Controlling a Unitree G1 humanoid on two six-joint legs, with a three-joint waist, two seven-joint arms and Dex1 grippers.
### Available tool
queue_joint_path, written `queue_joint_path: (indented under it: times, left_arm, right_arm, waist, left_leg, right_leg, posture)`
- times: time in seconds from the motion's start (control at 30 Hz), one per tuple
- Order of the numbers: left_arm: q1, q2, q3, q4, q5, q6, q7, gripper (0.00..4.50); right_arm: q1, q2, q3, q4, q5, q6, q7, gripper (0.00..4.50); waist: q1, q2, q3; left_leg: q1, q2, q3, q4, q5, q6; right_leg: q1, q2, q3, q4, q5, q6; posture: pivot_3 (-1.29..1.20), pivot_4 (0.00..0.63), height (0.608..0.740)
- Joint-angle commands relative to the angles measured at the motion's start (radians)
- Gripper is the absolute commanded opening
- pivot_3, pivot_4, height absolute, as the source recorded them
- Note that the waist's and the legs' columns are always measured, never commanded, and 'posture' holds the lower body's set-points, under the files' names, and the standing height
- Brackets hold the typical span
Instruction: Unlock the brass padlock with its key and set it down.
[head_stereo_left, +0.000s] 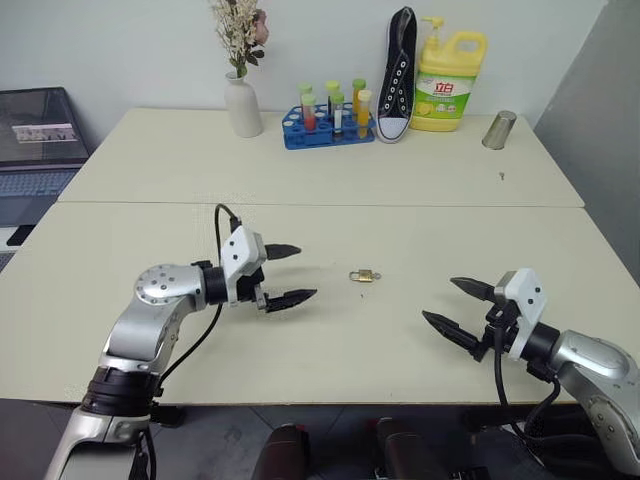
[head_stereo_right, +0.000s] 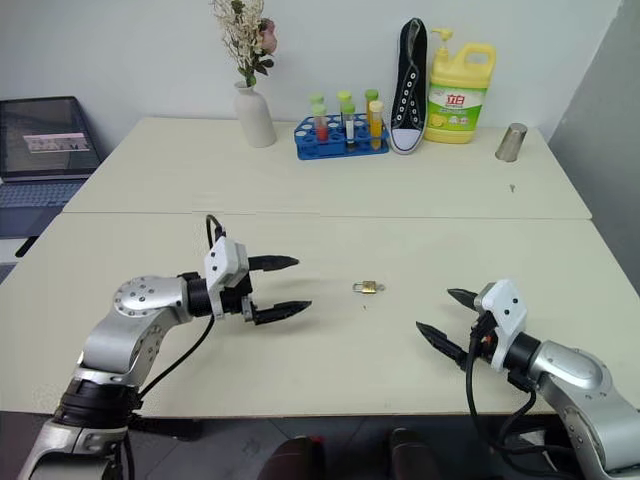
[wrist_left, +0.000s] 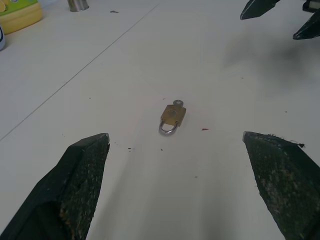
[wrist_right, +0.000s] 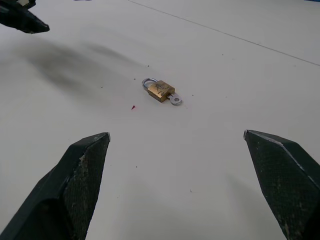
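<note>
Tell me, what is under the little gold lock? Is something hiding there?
The brass padlock lies flat on the bare table, nothing else beneath it. The key sticks out of its end. The spot right under the lock is covered, so I cannot see that.

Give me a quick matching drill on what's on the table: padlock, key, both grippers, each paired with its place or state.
Column one:
1. brass padlock
2. key
3. left gripper
4. right gripper

Column two:
A. open, on the shackle side of the lock
B. lying flat on the table between the grippers
C. open, on the key side of the lock
D. sticking out of the lock body

Pairs: 1-B, 2-D, 3-A, 4-C
</note>
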Motion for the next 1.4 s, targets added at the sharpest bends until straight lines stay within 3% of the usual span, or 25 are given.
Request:
queue_joint_path:
  times: [0.03,0.2,0.57,0.9,1.13,1.4]
  left_arm:
    - [-0.064,-0.028,-0.069,0.055,0.038,-0.022,-0.032,4.49]
    - [-0.145,-0.082,-0.126,0.155,0.065,-0.034,-0.06,4.49]
    - [-0.411,-0.288,-0.239,0.688,0.248,-0.273,-0.062,4.49]
    - [-0.529,-0.374,-0.235,0.971,0.339,-0.404,-0.03,4.49]
    - [-0.579,-0.389,-0.25,1.062,0.386,-0.359,-0.038,4.49]
    - [-0.573,-0.379,-0.266,1.085,0.421,-0.341,-0.048,2.08]
  right_arm:
    - [0.014,-0.017,-0.013,-0.087,0.046,0.046,-0.004,4.5]
    - [0.028,-0.027,-0.019,-0.159,0.098,0.125,-0.027,4.5]
    - [-0.01,-0.02,-0.077,-0.296,0.263,0.351,-0.217,4.5]
    - [-0.015,-0.019,-0.089,-0.335,0.31,0.38,-0.281,4.5]
    - [-0.017,-0.028,-0.087,-0.339,0.326,0.371,-0.298,4.5]
    - [-0.023,-0.033,-0.083,-0.335,0.33,0.361,-0.296,4.5]
  waist:
    - [0.0,0.0,0.0]
    - [0.001,0.0,0.0]
    - [-0.001,-0.001,0.0]
    - [0.0,-0.002,0.0]
    - [0.0,-0.002,0.0]
    - [0.0,-0.002,-0.001]
  left_leg:
    - [0.0,0.0,0.0,0.0,0.0,0.0]
    - [0.0,0.0,0.0,0.0,0.0,0.0]
    - [-0.001,-0.002,0.001,0.001,0.0,0.0]
    - [-0.001,-0.003,0.0,0.001,0.0,0.0]
    - [-0.001,-0.003,0.0,0.001,0.0,0.0]
    - [0.0,-0.002,0.0,0.001,0.0,0.0]
  right_leg:
    - [0.0,0.0,0.0,0.0,0.0,0.0]
    - [0.0,0.0,-0.001,0.0,0.0,0.0]
    - [0.0,0.002,-0.001,0.0,0.0,0.0]
    - [0.0,0.002,-0.002,0.0,0.0,0.0]
    - [0.0,0.002,-0.002,0.0,0.0,0.0]
    - [0.001,0.003,-0.002,0.001,0.0,0.001]
  posture:
    - [0.0,0.15,0.74]
    - [0.0,0.15,0.74]
    - [0.0,0.15,0.74]
    - [0.0,0.15,0.74]
    - [0.0,0.15,0.74]
    - [0.0,0.15,0.74]
